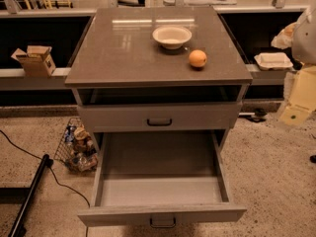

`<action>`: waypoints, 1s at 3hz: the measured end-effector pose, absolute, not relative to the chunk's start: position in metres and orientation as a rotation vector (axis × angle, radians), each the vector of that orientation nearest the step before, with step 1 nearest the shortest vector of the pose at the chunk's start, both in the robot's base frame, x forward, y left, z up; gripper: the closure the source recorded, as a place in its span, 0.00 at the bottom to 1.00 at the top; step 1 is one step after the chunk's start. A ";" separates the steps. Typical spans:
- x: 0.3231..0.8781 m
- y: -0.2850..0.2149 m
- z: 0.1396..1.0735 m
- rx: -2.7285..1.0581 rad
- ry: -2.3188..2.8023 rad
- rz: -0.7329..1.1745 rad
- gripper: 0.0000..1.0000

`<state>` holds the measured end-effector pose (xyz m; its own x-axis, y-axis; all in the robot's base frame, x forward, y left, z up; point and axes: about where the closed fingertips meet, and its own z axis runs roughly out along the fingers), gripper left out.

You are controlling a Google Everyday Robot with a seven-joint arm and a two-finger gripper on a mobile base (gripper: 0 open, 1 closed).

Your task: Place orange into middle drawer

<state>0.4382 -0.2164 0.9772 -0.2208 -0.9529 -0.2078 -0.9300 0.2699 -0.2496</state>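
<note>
The orange [198, 59] sits on the right side of the grey cabinet top [123, 53], just right of and nearer than the cream-white bowl [172, 36]. The middle drawer [160, 191] is pulled wide open below, with a plain grey inside holding nothing and its dark handle [163, 222] at the front. The like drawer front above it [159, 117] is closed. My gripper [302, 36] is at the far right edge of the camera view, beside the cabinet and well right of the orange, with the pale arm [300, 100] above it.
A wire basket of small items [76, 149] stands on the floor left of the cabinet. A black pole and cable [29, 194] lie at lower left. A cardboard box [34, 59] sits on the left ledge and a white food container [273, 59] on the right ledge.
</note>
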 end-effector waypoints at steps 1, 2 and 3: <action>0.447 -0.218 0.976 -1.702 2.225 -0.100 0.00; 0.489 -0.230 0.966 -1.576 2.214 -0.047 0.00; 0.549 -0.241 0.946 -1.411 2.182 0.040 0.00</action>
<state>0.5493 -0.2415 0.9456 -0.3094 -0.8381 -0.4492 -0.8542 0.4526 -0.2560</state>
